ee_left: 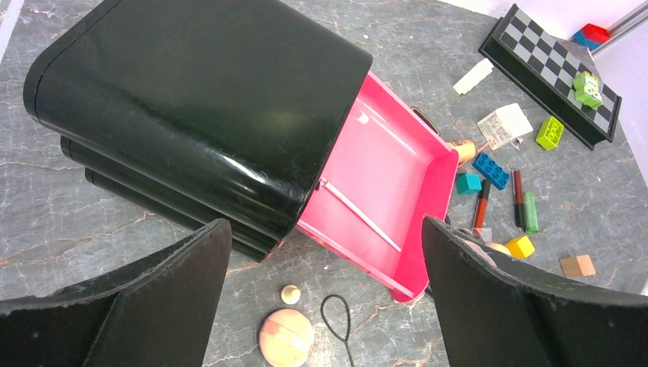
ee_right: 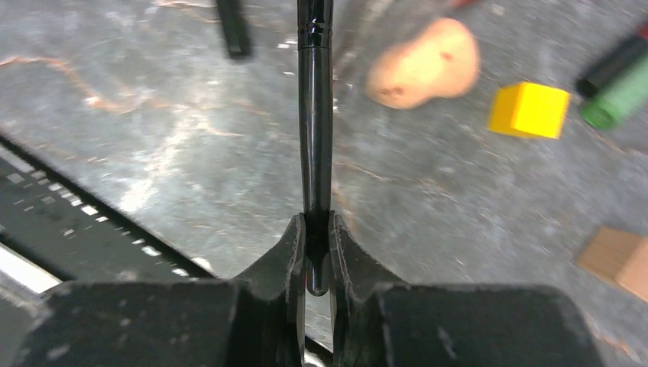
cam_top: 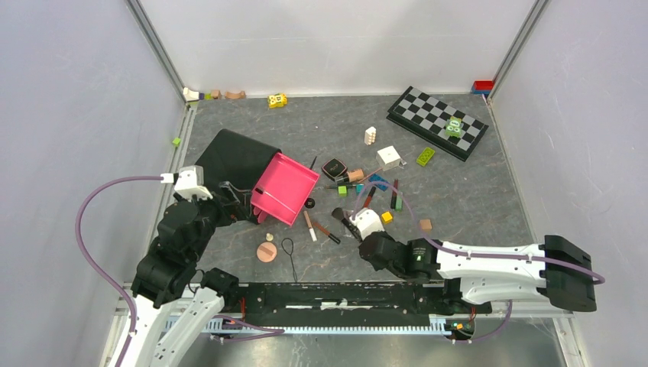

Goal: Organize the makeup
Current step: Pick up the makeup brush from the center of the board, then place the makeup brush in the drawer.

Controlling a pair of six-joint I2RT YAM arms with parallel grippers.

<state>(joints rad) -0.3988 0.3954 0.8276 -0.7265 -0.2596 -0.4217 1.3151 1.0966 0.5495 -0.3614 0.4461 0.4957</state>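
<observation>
Right gripper (ee_right: pixel 317 256) pinches the end of a thin black brush (ee_right: pixel 315 115), which points away over the bench (ee_right: pixel 153 153) near the peach sponge (ee_right: pixel 424 65). Left gripper (ee_left: pixel 325 237) stands wide open, holding nothing, just in front of the black case (ee_left: pixel 191 99) whose pink drawer (ee_left: pixel 382 183) sticks out. Round puff (cam_top: pixel 267 251), compact (cam_top: pixel 334 168) and tubes (cam_top: pixel 396 195) lie scattered on the bench.

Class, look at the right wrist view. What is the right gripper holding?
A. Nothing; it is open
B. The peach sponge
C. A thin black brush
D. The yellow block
C: the right gripper is shut on the thin black brush, clamping the end of its handle, while the yellow block and the peach sponge lie apart from it.
</observation>
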